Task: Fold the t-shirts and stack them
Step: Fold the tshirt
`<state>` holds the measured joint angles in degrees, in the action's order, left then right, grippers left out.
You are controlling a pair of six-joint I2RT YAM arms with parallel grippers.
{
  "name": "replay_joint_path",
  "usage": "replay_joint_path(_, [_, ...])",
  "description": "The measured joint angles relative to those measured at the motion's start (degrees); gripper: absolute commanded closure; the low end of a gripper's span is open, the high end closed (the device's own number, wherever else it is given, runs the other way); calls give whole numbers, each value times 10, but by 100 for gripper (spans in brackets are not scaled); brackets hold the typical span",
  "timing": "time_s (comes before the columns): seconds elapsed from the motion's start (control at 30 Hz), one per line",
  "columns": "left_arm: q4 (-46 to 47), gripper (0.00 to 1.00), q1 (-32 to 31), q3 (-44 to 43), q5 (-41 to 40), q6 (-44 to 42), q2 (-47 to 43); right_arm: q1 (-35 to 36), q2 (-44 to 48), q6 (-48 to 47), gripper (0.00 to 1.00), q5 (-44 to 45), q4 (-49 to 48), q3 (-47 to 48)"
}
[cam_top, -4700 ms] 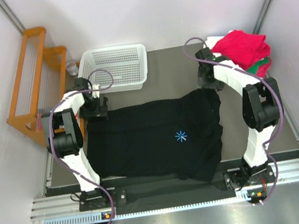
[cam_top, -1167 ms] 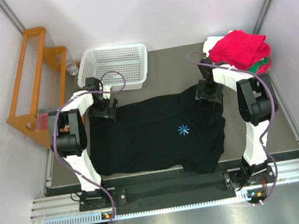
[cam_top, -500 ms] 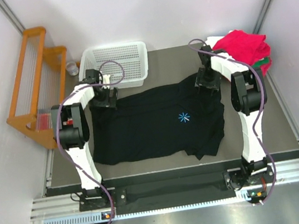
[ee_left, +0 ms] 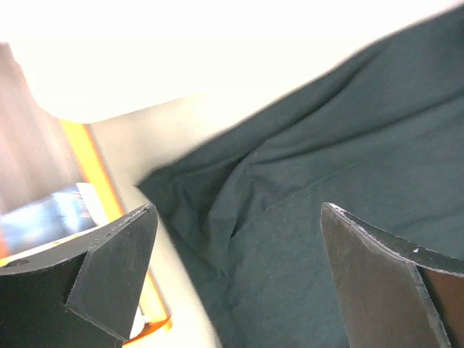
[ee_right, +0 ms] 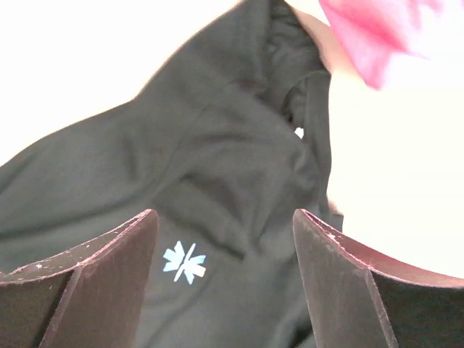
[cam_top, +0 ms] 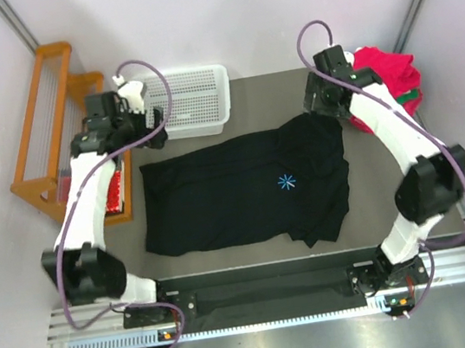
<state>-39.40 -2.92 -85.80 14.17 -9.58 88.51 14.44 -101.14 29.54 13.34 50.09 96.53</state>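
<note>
A large black t-shirt (cam_top: 236, 195) lies spread on the table, its light-blue starburst (cam_top: 286, 182) facing up and its right side rumpled. Folded red (cam_top: 385, 71) and green (cam_top: 411, 98) t-shirts are stacked at the back right corner. My left gripper (cam_top: 129, 112) hangs open above the shirt's far left corner, beside the basket. In the left wrist view the left gripper (ee_left: 239, 243) holds nothing, with black cloth (ee_left: 326, 181) below. My right gripper (cam_top: 321, 101) hovers open over the far right corner. The right wrist view shows the right gripper (ee_right: 225, 250) empty above the starburst (ee_right: 185, 262), with red cloth (ee_right: 377, 32) beyond.
A white perforated basket (cam_top: 191, 101) stands at the back of the table, left of centre. An orange rack (cam_top: 50, 122) stands at the table's left edge. A red-and-white item (cam_top: 115, 191) lies by the left edge under my left arm.
Both grippers have lifted off the black shirt's far corners and drawn back and upward. The shirt stays lying flat where it was pulled. The right jaws have opened wider.
</note>
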Motion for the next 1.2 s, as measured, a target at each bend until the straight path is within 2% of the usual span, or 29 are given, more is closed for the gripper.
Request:
replay_joint_path(0.1, [-4,1,1,10,16,-15,-88,48,100,-2,24,16,-7,-57])
replay_joint_path(0.17, [-8,1,1,49,24,-38,-145,89,154,-2,25,16,-12,-116])
replay_joint_path(0.3, [-39,1,-1,188,14,-90,-230,190,219,6,27,4,-6,-268])
replay_joint_path(0.4, [-61,1,-1,305,-9,-120,-246,258,232,23,29,-10,13,-374])
replay_joint_path(0.53, [-82,1,-1,409,-44,-141,-267,312,262,54,30,-19,53,-444])
replay_joint_path(0.9, [-38,1,-1,450,-96,-146,-275,427,340,137,30,-34,76,-493])
replay_joint_path(1.07, [-2,1,-1,468,-98,-144,-242,465,331,145,31,-40,74,-528])
replay_joint_path(1.2, [24,1,-1,468,-97,-142,-208,487,286,146,31,-36,53,-530])
